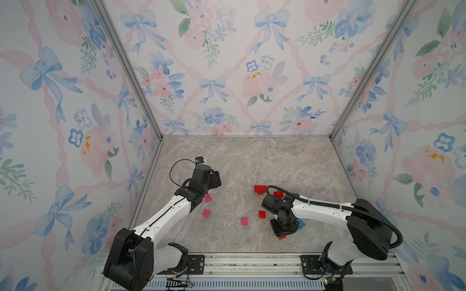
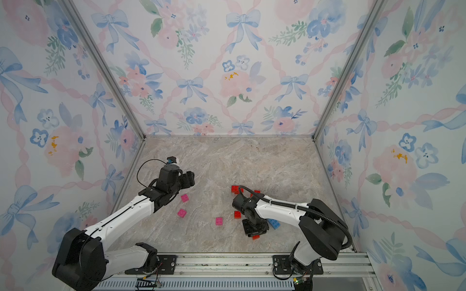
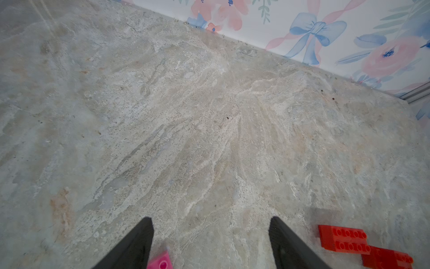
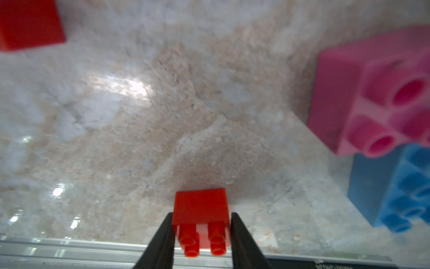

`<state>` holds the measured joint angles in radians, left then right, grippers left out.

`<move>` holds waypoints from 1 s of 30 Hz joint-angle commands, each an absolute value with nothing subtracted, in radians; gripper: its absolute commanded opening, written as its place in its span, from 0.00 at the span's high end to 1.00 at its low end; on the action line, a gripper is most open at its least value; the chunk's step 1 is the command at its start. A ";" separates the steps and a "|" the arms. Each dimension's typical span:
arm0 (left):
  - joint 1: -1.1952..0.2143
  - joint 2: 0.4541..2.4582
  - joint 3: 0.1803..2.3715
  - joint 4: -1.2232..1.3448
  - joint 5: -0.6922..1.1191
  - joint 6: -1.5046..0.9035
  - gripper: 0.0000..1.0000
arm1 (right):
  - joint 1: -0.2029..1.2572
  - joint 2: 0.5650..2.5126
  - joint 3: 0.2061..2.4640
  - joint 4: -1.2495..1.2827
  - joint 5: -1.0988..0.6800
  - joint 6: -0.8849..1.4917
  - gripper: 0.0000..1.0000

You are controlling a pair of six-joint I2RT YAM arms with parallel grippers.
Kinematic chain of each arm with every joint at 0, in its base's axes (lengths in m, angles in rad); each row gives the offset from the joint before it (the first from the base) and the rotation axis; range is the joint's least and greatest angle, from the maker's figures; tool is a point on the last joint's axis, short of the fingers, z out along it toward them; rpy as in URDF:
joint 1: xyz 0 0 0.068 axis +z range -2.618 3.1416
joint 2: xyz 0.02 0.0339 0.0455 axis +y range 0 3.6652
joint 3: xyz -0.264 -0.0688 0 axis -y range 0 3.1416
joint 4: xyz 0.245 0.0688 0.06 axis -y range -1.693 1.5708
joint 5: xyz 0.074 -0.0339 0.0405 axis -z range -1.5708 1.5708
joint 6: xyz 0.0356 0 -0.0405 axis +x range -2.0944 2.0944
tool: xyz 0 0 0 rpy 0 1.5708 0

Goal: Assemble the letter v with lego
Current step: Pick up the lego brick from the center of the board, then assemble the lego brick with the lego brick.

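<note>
Pickup step, I'd say. Left gripper (image 3: 210, 220), left of centre in both top views, gapes empty. Right gripper (image 4: 202, 216), lower right, pinches small red brick (image 4: 200, 205) both sides. Next: lift straight, w/o clipping blue brick (image 4: 393, 188) nearby. From above, wrist hides the grip; only a sliver shows.
</note>
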<state>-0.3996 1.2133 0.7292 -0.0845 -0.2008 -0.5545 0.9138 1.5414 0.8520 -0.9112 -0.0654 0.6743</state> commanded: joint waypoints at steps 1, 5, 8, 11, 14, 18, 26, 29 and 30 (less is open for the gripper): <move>-0.406 1.225 0.748 -0.106 -0.213 -0.565 0.19 | 0.916 1.540 0.858 -0.934 -0.037 0.678 0.66; -0.407 1.240 0.759 -0.103 -0.209 -0.564 0.19 | 0.917 1.502 0.939 -0.994 -0.038 0.717 0.66; -0.408 1.284 0.785 -0.103 -0.142 -0.555 0.19 | 0.916 1.509 1.023 -0.987 -0.053 0.776 0.69; -0.407 1.314 0.803 -0.102 -0.121 -0.541 0.19 | 0.913 1.566 1.112 -0.993 -0.041 0.822 0.78; -0.406 1.324 0.818 -0.104 -0.129 -0.507 0.19 | 0.908 1.632 1.176 -0.987 -0.047 0.851 0.87; -0.402 1.328 0.831 -0.103 -0.124 -0.475 0.18 | 0.896 1.713 1.240 -0.985 -0.051 0.857 0.93; -0.373 1.348 0.831 -0.103 -0.110 -0.437 0.18 | 0.879 1.810 1.342 -1.009 -0.045 0.826 0.99; -0.360 1.346 0.817 -0.103 -0.116 -0.432 0.19 | 0.873 1.835 1.360 -1.025 -0.033 0.816 0.99; -0.354 1.345 0.811 -0.103 -0.117 -0.436 0.19 | 0.870 1.841 1.363 -1.025 -0.031 0.813 0.99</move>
<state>-0.3672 1.3411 0.8165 -0.0849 -0.1215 -0.4629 0.8833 1.8114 1.3376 -0.9779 -0.0513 0.8261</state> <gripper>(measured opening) 0.811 0.328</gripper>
